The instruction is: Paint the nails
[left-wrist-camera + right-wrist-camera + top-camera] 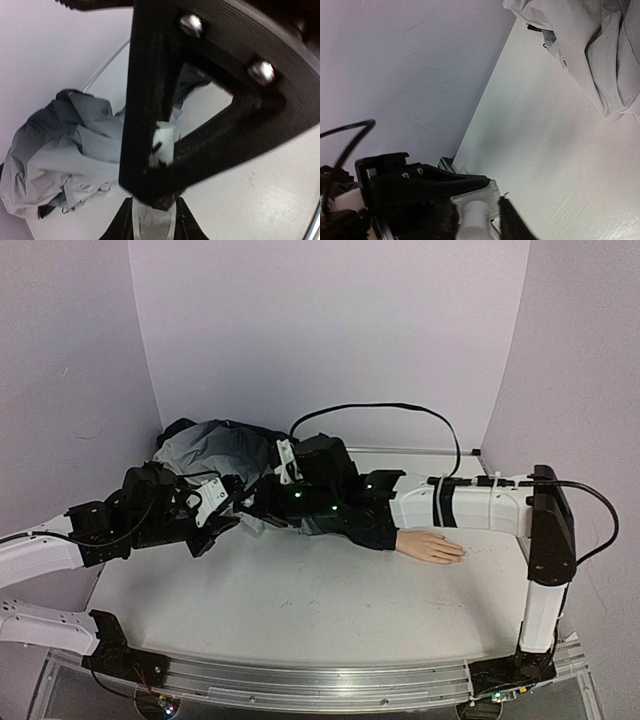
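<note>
A white surface (300, 610) carries a grey jacket (215, 445) heaped in its far left corner. One sleeve runs toward the right edge. A pale hand (430, 545) sticks out of it and lies flat. Its nails (458, 557) point at the right edge, too small to make out. Both arms meet beside the jacket, toward the left edge. The left fingers (182, 222) pinch one end of a small whitish bottle (162, 145), and the right fingers (512, 225) are pressed on its other end. What the bottle holds cannot be told.
</note>
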Controlling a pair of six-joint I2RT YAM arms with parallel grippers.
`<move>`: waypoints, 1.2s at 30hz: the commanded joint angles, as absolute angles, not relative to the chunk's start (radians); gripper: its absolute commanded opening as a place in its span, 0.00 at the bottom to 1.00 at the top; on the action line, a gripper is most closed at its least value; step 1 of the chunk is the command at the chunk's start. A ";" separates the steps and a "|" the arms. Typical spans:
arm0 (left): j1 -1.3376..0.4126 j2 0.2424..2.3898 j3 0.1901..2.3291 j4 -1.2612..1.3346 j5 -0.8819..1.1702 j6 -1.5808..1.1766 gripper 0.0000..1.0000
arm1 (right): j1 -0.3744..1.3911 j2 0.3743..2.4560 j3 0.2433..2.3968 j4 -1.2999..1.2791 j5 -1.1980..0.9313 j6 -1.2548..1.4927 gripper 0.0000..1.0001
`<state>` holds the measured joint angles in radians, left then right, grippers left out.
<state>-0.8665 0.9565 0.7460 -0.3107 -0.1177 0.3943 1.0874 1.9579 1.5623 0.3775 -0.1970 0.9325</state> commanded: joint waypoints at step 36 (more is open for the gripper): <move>-0.822 1.037 0.888 -0.069 0.744 0.185 0.00 | 0.985 1.598 1.363 0.378 -0.813 0.154 0.52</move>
